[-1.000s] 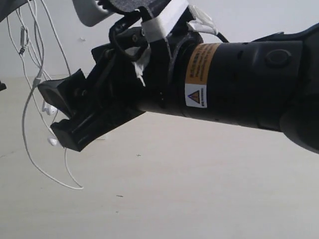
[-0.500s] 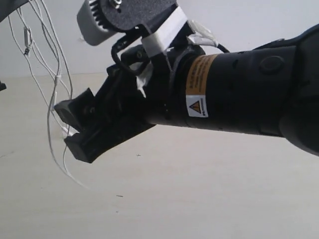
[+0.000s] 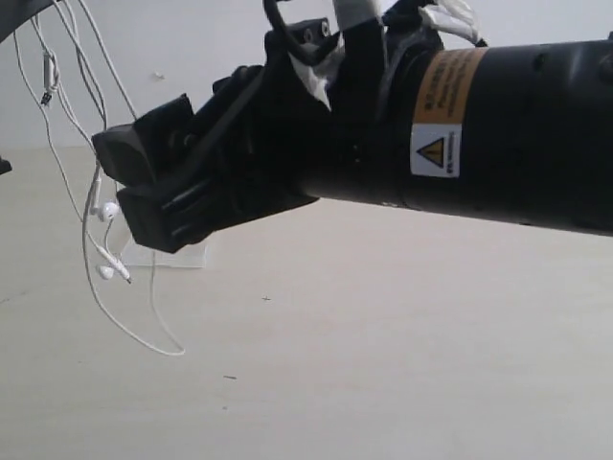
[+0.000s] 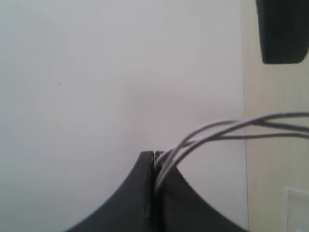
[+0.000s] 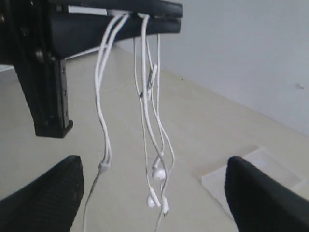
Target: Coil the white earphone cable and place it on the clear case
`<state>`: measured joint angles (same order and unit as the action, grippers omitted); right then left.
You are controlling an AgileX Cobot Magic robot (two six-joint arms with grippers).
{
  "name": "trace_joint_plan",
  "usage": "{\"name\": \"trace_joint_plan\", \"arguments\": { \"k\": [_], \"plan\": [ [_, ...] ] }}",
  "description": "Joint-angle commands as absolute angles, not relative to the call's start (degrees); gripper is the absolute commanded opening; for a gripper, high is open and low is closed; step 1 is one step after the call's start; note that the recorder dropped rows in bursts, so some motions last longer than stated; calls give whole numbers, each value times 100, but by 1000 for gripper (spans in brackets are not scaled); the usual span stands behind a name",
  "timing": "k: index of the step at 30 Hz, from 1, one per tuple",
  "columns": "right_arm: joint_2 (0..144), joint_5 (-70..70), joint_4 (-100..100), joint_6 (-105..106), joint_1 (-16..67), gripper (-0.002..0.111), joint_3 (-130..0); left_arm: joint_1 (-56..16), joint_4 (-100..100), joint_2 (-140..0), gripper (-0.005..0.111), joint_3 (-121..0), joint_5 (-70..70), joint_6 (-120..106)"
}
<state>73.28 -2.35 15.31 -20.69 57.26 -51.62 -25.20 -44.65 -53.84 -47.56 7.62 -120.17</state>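
Note:
The white earphone cable [image 5: 145, 111] hangs in several loose strands from my left gripper [image 5: 164, 18], whose jaws are shut on it high above the table. In the left wrist view the strands [image 4: 217, 133] leave the pinched jaws of the left gripper [image 4: 155, 157]. Two earbuds [image 5: 157, 173] dangle at the lower end, and the inline remote [image 3: 45, 72] hangs higher up. My right gripper [image 5: 154, 193] is open, one finger on either side of the strands and apart from them. In the exterior view the right gripper [image 3: 129, 187] is beside the cable [image 3: 91, 230]. The clear case [image 3: 168, 254] lies flat on the table behind it.
The beige table [image 3: 383, 364] meets a pale wall [image 3: 192, 57] at the back. The thick black right arm [image 3: 498, 125] fills the upper right of the exterior view. The case [image 5: 256, 169] lies past the right finger.
The right arm has risen and its gripper now sits higher beside the cable. The hanging strands have swung, and the earbuds and bottom loop show again below the gripper.

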Motion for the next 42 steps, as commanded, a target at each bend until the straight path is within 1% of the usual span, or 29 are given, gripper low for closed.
{"name": "trace_joint_plan", "arguments": {
  "k": [1, 17, 30, 37, 42],
  "plan": [
    [7547, -729, 1683, -2072, 5731, 77, -5140, -2510, -4429, -5337, 0, -4731, 722, -11999],
    [8616, -2363, 1683, -1972, 5731, 77, -5152, -2510, -4428, -5337, 0, -4731, 744, -11999],
    [9418, -2358, 1591, -1617, 5731, 77, -5804, -2510, -4453, -5337, 0, -4731, 758, -11975],
    [9580, -2360, 790, -922, 5731, 77, -5836, -2510, -4464, -5327, 0, -4731, 758, -11975],
    [9589, -2415, 339, -567, 5731, 71, -5836, -2510, -4464, -5327, 0, -4731, 758, -11975]
  ]
}}
